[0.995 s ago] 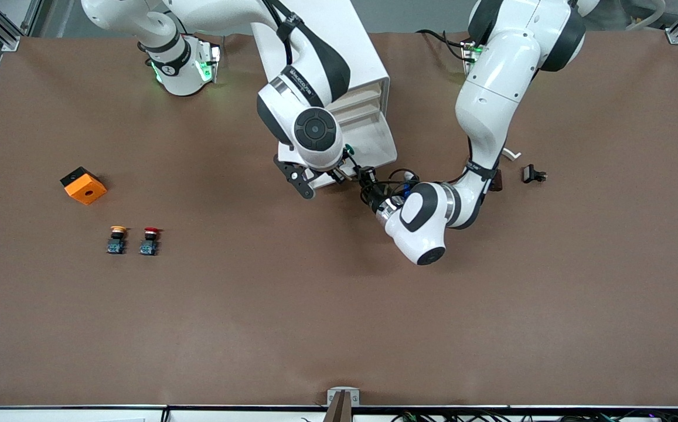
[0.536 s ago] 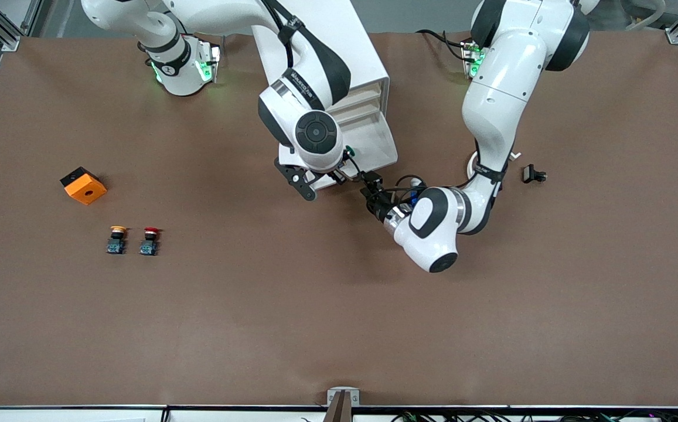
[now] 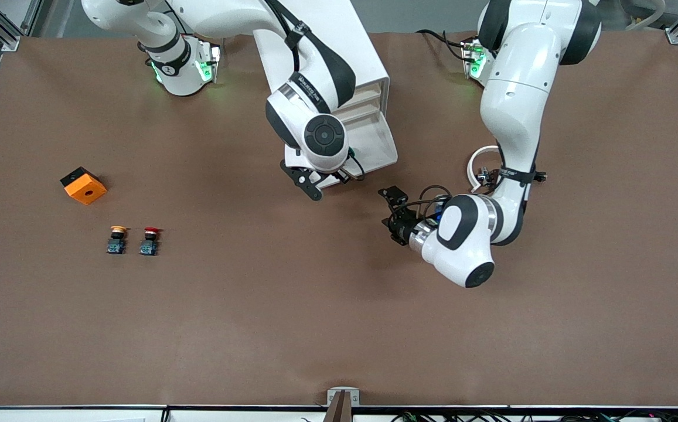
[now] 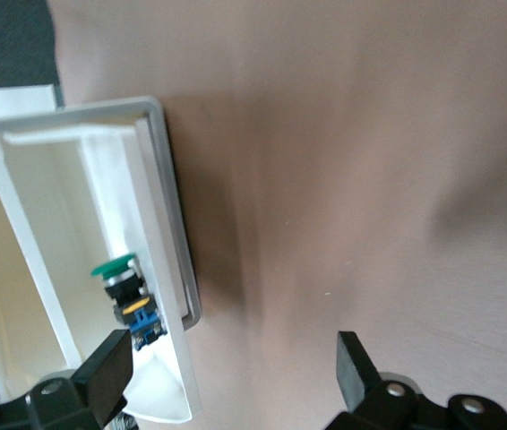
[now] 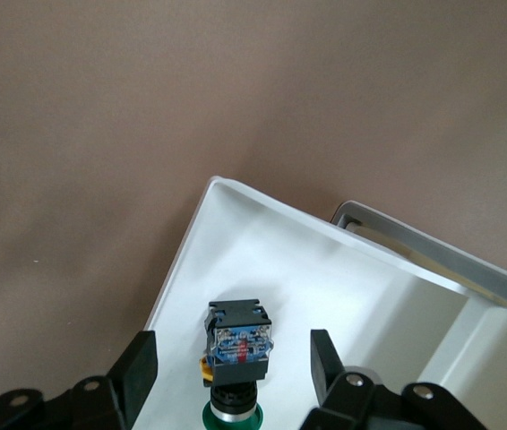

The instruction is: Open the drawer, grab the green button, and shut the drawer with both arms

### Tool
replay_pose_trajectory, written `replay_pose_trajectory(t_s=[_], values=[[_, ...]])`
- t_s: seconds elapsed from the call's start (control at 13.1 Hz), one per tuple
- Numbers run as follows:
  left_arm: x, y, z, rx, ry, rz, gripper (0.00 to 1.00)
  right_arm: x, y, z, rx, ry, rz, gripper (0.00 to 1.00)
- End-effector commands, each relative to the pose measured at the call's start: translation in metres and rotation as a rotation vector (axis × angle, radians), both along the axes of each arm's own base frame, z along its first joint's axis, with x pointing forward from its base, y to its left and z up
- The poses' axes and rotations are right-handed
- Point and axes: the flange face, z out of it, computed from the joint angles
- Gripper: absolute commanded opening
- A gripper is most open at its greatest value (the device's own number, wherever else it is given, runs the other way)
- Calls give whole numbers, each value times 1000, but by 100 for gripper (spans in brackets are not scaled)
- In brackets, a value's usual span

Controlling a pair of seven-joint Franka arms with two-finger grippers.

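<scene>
Left gripper (image 3: 389,208) has let go of the pulled-out white plastic drawer (image 3: 374,140) and backed off, fingers spread wide and empty.
Right gripper (image 5: 227,367), fingers parted, hangs over the green-capped push button (image 5: 236,354) near the drawer's front corner, probably lining up a grasp.

Brown bench (image 3: 339,328) bearing a white drawer cabinet (image 3: 368,111) between the arm bases. Toward the right arm's end: orange block (image 3: 83,185), with yellow-capped button (image 3: 117,240) and red-capped button (image 3: 150,241) side by side nearer the camera. Toward the left arm's end: white ring (image 3: 478,166).
</scene>
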Motion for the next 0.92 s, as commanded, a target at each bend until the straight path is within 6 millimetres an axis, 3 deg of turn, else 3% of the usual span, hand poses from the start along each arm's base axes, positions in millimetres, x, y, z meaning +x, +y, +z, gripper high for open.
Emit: replay_pose_trajectory(t_s=[0.0,0.23,0.38,0.61,0.84], values=[[10,30,21,8,-73,-71,100,-3,7,-10,-4,-7,21,77],[20,59,36,10,-209,-270,100,-10,13,-23,-9,-5,32,77],[35,95,51,6,-258,-267,100,-11,10,-31,-14,-4,30,77],[57,156,97,-38,-377,-275,100,-11,10,-40,-18,-3,28,77],[65,196,148,-67,-511,-363,100,-12,12,-41,-15,-7,30,74]])
